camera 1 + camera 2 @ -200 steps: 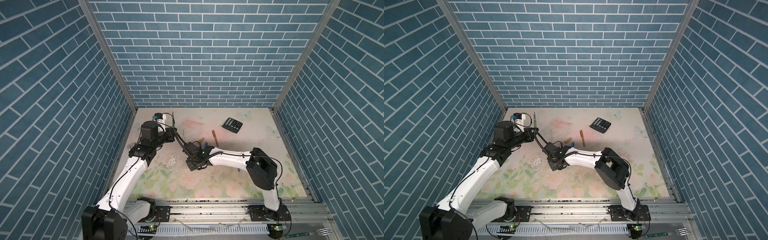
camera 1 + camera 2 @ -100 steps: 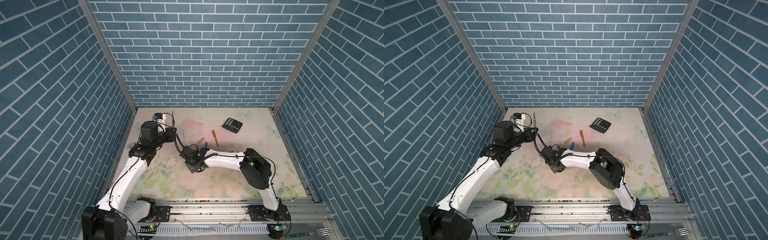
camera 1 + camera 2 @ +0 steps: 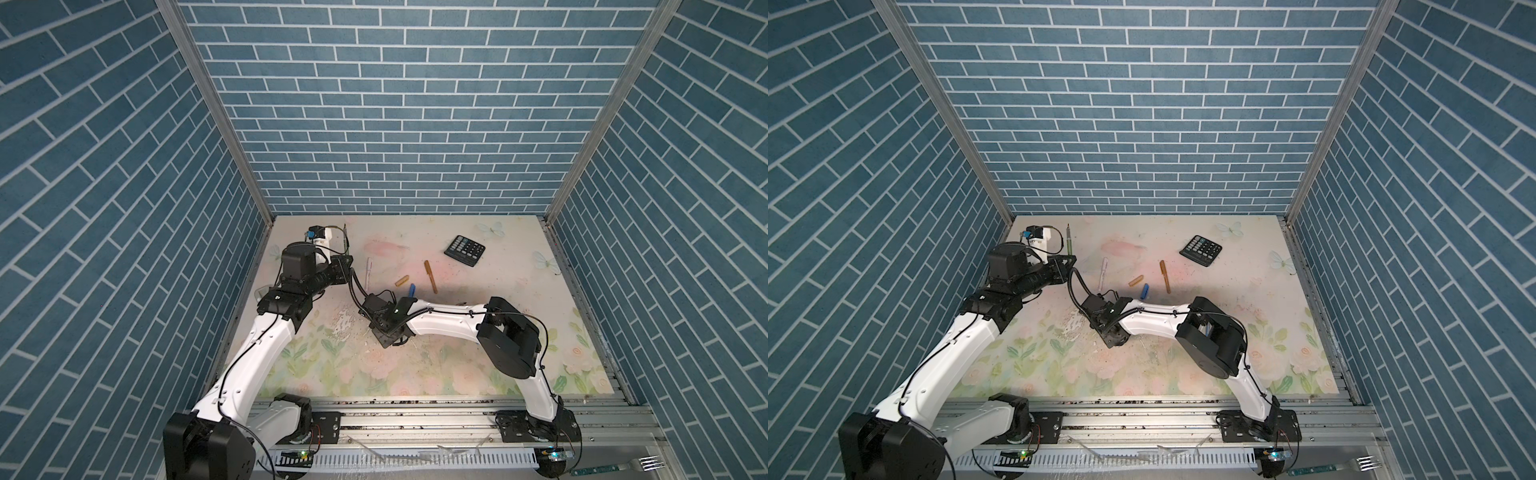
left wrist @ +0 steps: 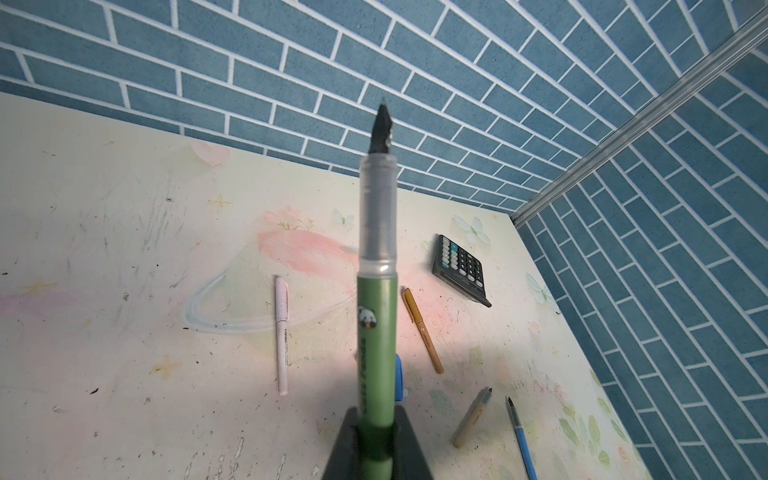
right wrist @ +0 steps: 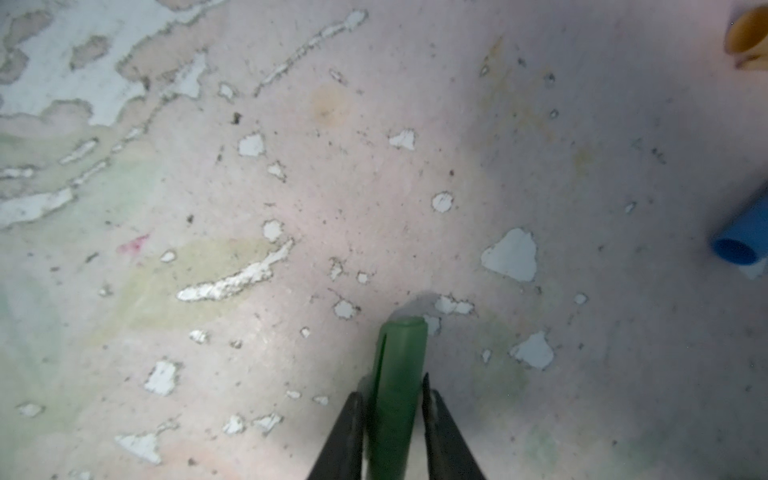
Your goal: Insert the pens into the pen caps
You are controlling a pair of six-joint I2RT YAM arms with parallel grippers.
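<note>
In the past second the right gripper (image 5: 391, 390), part open around the stubby green plastic pen cap (image 5: 401, 353), had drifted left, low over the floral table mat (image 3: 457, 374). The left gripper (image 4: 376, 417) stayed clenched on the slim green stick pen (image 4: 376, 332), nib-up by the far-left corner. Capping seemed next, though the two remained well apart.

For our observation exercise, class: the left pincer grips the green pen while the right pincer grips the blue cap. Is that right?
Not quite: the right pincer is open around the green cap, not yet gripping it, as the right wrist view shows. The rest stands.
</note>
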